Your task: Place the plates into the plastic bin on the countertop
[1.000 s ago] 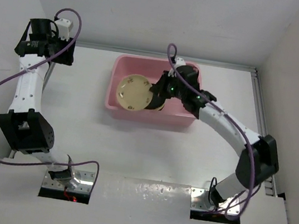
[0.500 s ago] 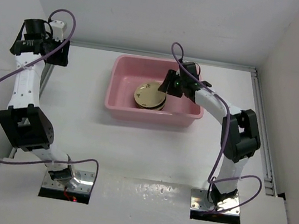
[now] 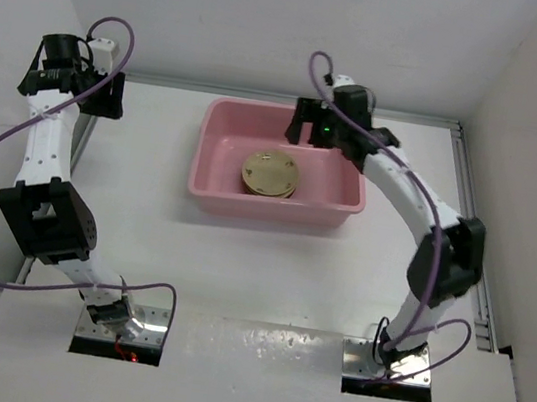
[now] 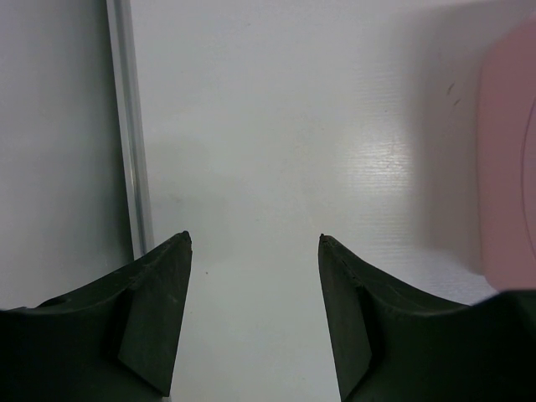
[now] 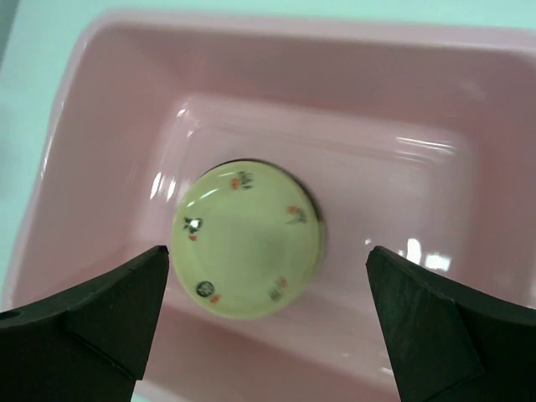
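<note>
The pink plastic bin (image 3: 212,185) stands at the back middle of the white countertop (image 3: 268,272). Inside it lies a pale yellow patterned plate (image 3: 272,172), flat, with the dark edge of another plate (image 5: 316,203) showing under it. My right gripper (image 3: 306,128) hovers over the bin's back rim, open and holding nothing. In the right wrist view the patterned plate (image 5: 247,239) lies well below the right gripper (image 5: 266,249) and the bin (image 5: 126,126) fills the frame. My left gripper (image 3: 94,94) hangs at the far back left, open and holding nothing.
In the left wrist view the left gripper (image 4: 254,236) looks down on bare countertop (image 4: 276,126). A metal rail (image 4: 127,126) runs along its left and the bin's pink side (image 4: 507,167) shows at the right edge. White walls enclose the back and sides.
My right gripper opened and let go of the patterned plate, which now lies flat in the bin. The right arm drew back toward the bin's rear rim. The left arm barely moved.
</note>
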Action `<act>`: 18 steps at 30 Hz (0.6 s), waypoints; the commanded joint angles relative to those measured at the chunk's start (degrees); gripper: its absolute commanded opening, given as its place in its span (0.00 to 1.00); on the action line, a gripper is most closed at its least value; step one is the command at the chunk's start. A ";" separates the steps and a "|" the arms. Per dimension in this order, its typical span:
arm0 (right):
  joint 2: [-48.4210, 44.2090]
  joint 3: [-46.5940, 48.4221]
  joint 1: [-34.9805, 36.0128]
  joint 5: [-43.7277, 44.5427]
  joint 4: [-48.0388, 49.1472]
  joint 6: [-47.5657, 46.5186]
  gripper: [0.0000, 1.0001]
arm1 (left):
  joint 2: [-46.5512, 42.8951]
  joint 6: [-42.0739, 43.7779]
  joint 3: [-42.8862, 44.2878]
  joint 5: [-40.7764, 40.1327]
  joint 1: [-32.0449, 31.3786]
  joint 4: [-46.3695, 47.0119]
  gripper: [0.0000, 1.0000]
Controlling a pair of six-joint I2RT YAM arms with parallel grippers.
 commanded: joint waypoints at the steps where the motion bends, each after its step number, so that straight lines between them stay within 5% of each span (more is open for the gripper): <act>1: -11.64 -2.20 -8.91 -0.72 -4.33 2.51 1.00 | -0.57 0.41 0.85 1.09 0.64 0.49 0.65; 6: -20.43 -9.50 -23.32 7.86 -20.65 7.08 1.00 | -0.57 0.41 0.32 2.32 0.64 0.49 0.65; 10: -26.23 -19.59 -36.14 12.34 -23.51 9.90 1.00 | 0.04 -0.12 0.32 2.32 -0.58 0.49 0.65; 18: -31.69 -26.03 -38.98 13.59 -23.69 10.70 1.00 | 1.10 -1.97 0.85 3.11 -2.96 0.49 0.65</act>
